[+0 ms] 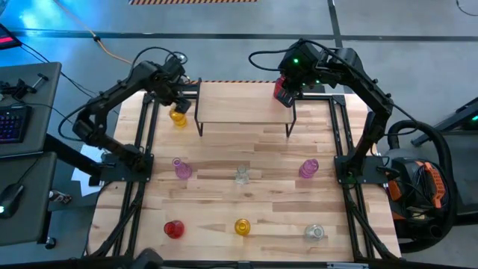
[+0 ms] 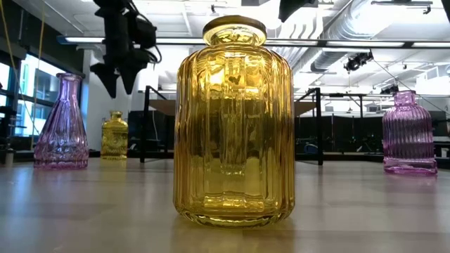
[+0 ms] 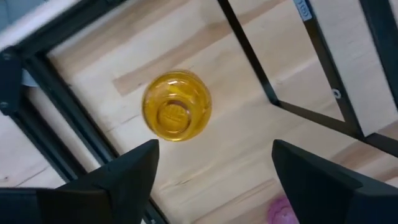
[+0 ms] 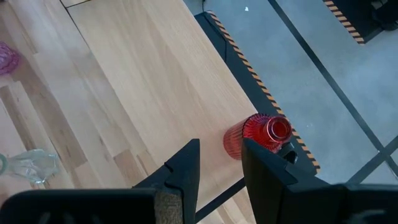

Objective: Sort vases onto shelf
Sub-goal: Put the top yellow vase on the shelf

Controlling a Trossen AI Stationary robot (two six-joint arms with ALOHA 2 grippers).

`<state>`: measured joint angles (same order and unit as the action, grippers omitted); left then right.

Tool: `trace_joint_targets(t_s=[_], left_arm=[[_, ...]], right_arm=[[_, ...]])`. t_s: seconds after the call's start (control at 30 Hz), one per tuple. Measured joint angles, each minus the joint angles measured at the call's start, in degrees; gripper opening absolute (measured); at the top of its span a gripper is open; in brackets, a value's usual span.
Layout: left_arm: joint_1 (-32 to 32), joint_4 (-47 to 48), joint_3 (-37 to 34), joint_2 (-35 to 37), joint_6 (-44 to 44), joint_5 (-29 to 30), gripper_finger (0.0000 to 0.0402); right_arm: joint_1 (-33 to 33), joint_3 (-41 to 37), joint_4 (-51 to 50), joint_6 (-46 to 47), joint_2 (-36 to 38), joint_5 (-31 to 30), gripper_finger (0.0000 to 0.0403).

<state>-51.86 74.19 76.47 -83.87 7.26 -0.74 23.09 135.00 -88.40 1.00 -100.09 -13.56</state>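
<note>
Currently the left hand hangs over the worktop just beside the left end of the shelf, its fingers spread wide apart with nothing between them; a yellow vase stands upright on the worktop directly below and slightly ahead of it, untouched. Judging by that, this arm is either about to descend on the vase or has set it there; the next move would call for lowering the open fingers around the neck and closing, then lifting it clear of the shelf's black legs. Nearer the front, 6 more vases wait well away from both hands: 2 pink, 2 clear, 1 red and 1 yellow. At the shelf's right end, the right hand is above a red vase standing near the board's back corner; its fingers stand a little apart and just beside the vase, seemingly not gripping it. That placement looks done, so this arm should draw up without tipping the vase off the edge.
</note>
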Motion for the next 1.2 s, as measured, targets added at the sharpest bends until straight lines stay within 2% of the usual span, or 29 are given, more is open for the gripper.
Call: trace_joint_targets(t_s=[0.43, 1.2], left_arm=[[-0.1, -0.1, 0.0, -4.6, -0.5, -0.5, 0.021], [-0.3, -1.3, 0.0, -11.5, -1.4, 0.4, 0.0208]], right_arm=[[0.0, 0.0, 0.0, 0.0, 0.0, 0.0, 0.0099], [0.0, 0.0, 0.0, 0.5, 0.0, 0.0, 0.0099]])
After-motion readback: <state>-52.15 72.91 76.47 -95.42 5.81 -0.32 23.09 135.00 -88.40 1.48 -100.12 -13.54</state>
